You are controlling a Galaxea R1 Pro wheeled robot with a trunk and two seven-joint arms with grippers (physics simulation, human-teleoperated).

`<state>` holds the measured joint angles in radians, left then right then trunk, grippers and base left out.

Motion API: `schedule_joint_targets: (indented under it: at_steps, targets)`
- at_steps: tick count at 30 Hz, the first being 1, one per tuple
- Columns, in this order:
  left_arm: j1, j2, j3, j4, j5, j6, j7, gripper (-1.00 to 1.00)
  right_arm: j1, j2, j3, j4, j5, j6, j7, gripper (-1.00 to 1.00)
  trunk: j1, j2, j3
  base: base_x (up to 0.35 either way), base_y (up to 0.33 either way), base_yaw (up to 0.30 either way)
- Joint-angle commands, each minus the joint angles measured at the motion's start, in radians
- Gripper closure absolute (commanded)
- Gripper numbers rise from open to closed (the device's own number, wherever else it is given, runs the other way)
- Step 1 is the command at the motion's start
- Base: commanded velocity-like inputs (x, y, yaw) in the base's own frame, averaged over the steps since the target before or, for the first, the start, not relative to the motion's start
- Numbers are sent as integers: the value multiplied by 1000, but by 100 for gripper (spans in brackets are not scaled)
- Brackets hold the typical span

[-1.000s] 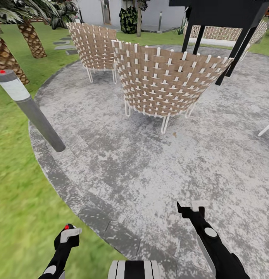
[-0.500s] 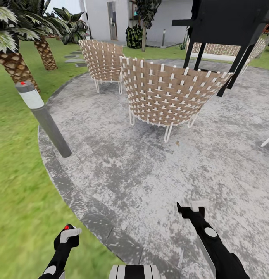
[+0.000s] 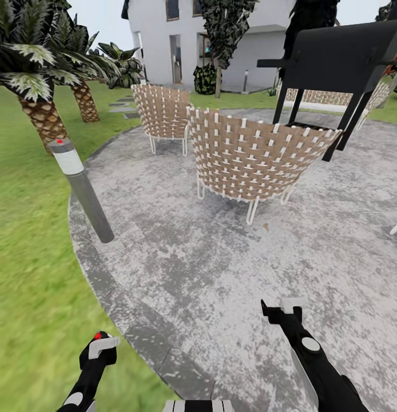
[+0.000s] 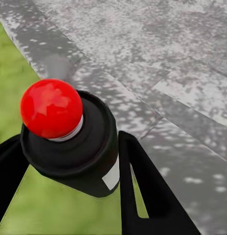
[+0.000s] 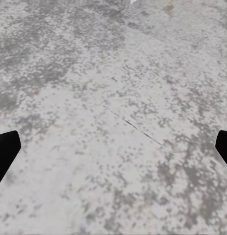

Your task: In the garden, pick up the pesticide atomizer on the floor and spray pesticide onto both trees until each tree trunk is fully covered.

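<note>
The pesticide atomizer (image 3: 99,347) is a black canister topped by a red ball, and my left gripper (image 3: 98,351) is shut on it low at the left, over the rim of the paving. In the left wrist view the atomizer (image 4: 69,142) sits between the two black fingers (image 4: 142,191) of the left gripper (image 4: 69,164). My right gripper (image 3: 281,310) hangs open over the grey paving with nothing in it. Its gap (image 5: 113,147) is wide in the right wrist view, with only paving behind. The two trees and their trunks are in view at the left of the head view.
A leaning grey lamp post (image 3: 84,191) stands at the edge of the round paved patch (image 3: 210,269). Two wicker chairs (image 3: 255,157) (image 3: 161,111) and a black barbecue grill stand ahead. Palms (image 3: 41,114) and lawn (image 3: 27,269) lie to the left, a white house (image 3: 190,34) beyond.
The head camera has tilted up, so the chairs and post sit lower in the picture and the house and sky show. Both arms hold the same pose.
</note>
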<state>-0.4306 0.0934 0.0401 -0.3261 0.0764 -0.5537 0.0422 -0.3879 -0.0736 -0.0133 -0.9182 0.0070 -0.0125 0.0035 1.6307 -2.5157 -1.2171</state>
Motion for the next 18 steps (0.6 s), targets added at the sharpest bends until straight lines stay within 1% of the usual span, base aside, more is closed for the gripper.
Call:
schedule_joint_targets:
  at_steps: [1, 18]
  targets:
    - [0, 0, -2, 1, 8, -3, -1, 100, 0, 0, 0, 0, 1, -1, 0, -100, -1, 0, 5, 0, 0, 88]
    - [0, 0, -2, 1, 8, -3, -1, 100, 0, 0, 0, 1, 1, -1, 0, -100, -8, 4, 97, 0, 0, 88]
